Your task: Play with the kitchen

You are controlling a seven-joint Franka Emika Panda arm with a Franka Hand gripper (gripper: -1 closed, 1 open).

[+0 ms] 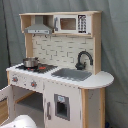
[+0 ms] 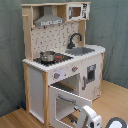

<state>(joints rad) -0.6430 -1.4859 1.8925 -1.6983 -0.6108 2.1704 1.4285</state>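
The kitchen (image 1: 60, 65) is a tall white and light-wood toy, seen in both exterior views, with a grey hood (image 1: 40, 27), a microwave (image 1: 70, 23), a black faucet (image 1: 83, 59) and a sink (image 1: 72, 74). A small metal pot (image 2: 48, 56) stands on the stovetop above two knobs (image 2: 56, 75). The windowed oven door (image 2: 70, 102) hangs open, swung out sideways. My gripper (image 2: 86, 118) on its white wrist sits low at the free edge of that door, in the second exterior view's lower right. In the first exterior view only a white part of the arm (image 1: 22, 121) shows at the bottom left.
A grey curtain (image 2: 115, 25) hangs behind the kitchen. It stands on a wooden floor (image 2: 15, 120). A closed lower cabinet door with a dark dispenser panel (image 1: 61, 106) sits under the sink. A dark round part (image 2: 118, 123) shows at the second exterior view's bottom right corner.
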